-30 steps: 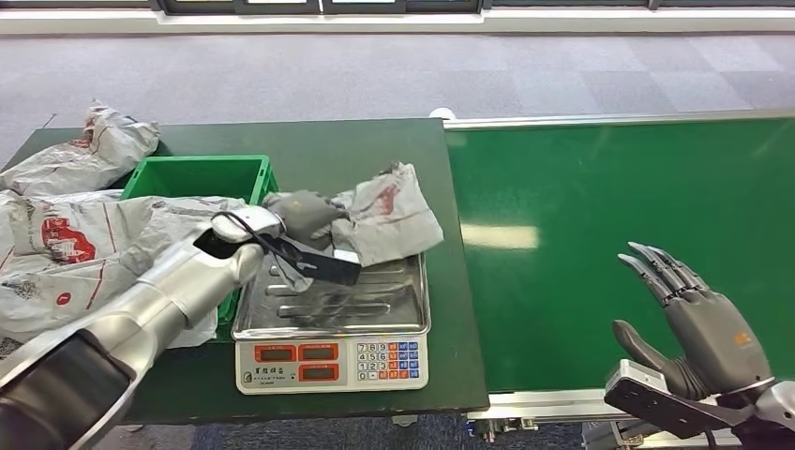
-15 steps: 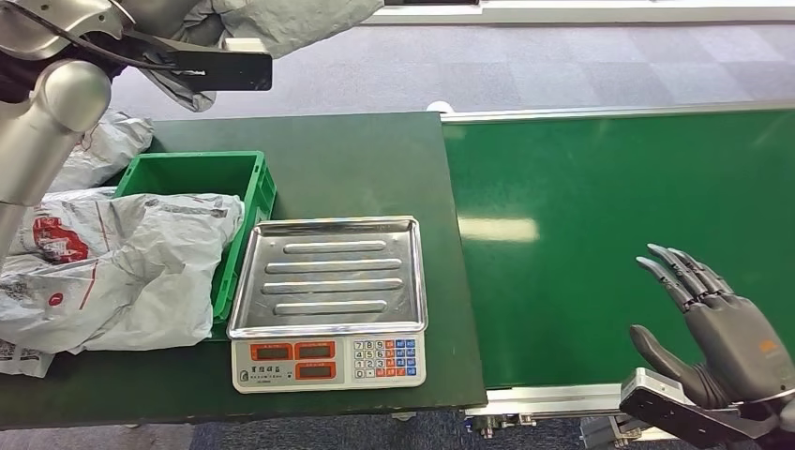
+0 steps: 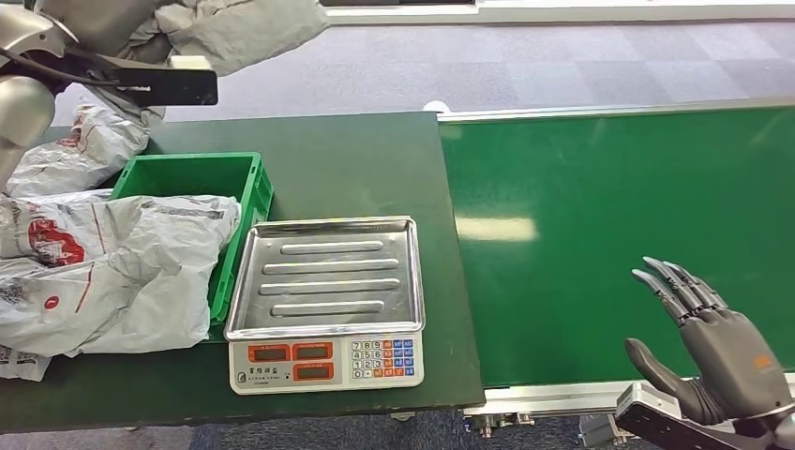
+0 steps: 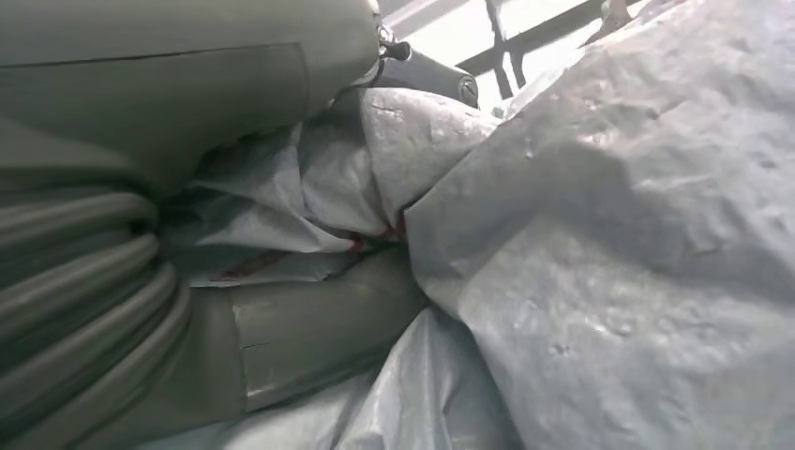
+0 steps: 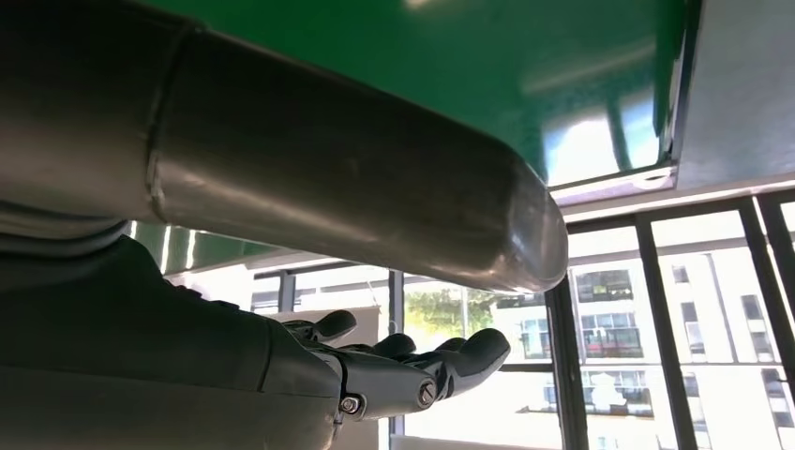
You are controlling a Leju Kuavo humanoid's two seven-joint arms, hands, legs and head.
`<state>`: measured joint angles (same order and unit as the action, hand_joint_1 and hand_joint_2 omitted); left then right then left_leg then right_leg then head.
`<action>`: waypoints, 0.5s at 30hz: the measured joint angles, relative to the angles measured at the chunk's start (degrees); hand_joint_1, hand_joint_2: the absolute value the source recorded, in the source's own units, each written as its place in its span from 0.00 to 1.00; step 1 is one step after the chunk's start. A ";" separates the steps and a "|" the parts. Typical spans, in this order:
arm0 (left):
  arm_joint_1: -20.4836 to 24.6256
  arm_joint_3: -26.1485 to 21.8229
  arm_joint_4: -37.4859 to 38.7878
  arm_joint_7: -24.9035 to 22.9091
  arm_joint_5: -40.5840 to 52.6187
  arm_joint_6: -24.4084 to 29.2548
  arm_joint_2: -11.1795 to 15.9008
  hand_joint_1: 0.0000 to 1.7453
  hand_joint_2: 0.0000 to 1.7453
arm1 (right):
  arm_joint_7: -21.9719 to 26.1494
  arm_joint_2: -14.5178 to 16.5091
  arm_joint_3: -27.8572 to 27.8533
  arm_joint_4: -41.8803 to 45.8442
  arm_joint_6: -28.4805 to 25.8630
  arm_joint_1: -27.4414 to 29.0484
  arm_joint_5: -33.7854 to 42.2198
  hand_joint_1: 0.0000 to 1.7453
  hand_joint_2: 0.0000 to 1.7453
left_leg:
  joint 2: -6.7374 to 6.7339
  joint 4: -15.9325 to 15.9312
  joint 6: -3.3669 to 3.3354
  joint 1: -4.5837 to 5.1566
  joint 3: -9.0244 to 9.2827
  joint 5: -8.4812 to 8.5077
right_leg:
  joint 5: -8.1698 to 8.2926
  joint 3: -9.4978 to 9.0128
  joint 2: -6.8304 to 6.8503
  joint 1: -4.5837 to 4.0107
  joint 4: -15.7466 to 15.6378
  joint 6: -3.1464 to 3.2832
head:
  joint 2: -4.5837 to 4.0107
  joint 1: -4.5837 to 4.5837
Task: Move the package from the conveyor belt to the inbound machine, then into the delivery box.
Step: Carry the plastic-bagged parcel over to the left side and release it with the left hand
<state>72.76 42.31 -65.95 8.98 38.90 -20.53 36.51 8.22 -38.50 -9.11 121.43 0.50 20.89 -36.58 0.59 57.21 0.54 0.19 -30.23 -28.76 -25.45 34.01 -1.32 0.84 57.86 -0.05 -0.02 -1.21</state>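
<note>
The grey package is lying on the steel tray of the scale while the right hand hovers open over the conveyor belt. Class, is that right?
Not quite. The head view shows the scale tray bare; the left hand holds the grey package raised above the table. The right hand does hover open over the conveyor belt.

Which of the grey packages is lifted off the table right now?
The grey package gripped by the left hand, raised behind the green crate; the other packages lie on the table.
</note>
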 joint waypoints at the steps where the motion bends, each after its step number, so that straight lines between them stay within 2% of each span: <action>1: -2.11 -0.56 -0.24 0.77 -0.53 0.76 1.96 1.00 1.00 | 0.05 0.48 0.00 0.10 -0.25 0.41 -0.62 0.00 0.00 | -0.17 -0.08 0.05 0.02 0.08 -0.05 | -0.03 -0.01 -0.16 0.02 0.00 0.05 | 0.00 0.01; 4: -9.86 -2.94 -0.92 2.52 -1.18 4.39 8.33 1.00 1.00 | 0.05 2.07 0.00 0.38 -1.15 1.91 -2.40 0.00 0.00 | -0.53 -0.22 0.16 0.02 0.52 -0.13 | -0.10 0.04 -0.54 0.00 0.00 0.17 | 0.00 0.03; 6: -14.32 -4.54 -1.31 2.89 -1.19 6.00 11.41 1.00 1.00 | 0.06 2.90 0.00 0.56 -1.56 2.59 -3.07 0.00 0.00 | -0.53 -0.24 0.21 -0.01 0.53 -0.10 | -0.12 0.11 -0.58 -0.15 0.00 0.22 | 0.00 0.03; 8: -17.19 -5.67 -1.79 2.81 -1.14 6.36 13.41 1.00 1.00 | 0.06 3.46 0.00 0.68 -1.73 2.83 -3.36 0.00 0.00 | -0.35 -0.23 0.23 -0.06 0.43 -0.08 | -0.15 0.13 -0.42 -0.28 0.00 0.28 | 0.00 0.02; 15: -24.91 -10.13 -3.24 1.64 -0.96 6.36 17.77 1.00 1.00 | 0.05 4.84 0.00 0.89 -1.91 3.00 -4.04 0.00 0.00 | -0.32 -0.25 0.26 -0.16 0.36 -0.11 | -0.17 0.15 -0.32 -0.22 0.00 0.31 | 0.00 0.01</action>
<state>47.84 32.18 -69.19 10.62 37.94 -14.17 54.28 8.28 -33.67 -9.11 122.32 -1.40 23.89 -40.62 0.27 56.96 0.80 0.03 -29.87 -28.87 -25.62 34.16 -1.64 0.62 57.87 0.26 -0.02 -1.20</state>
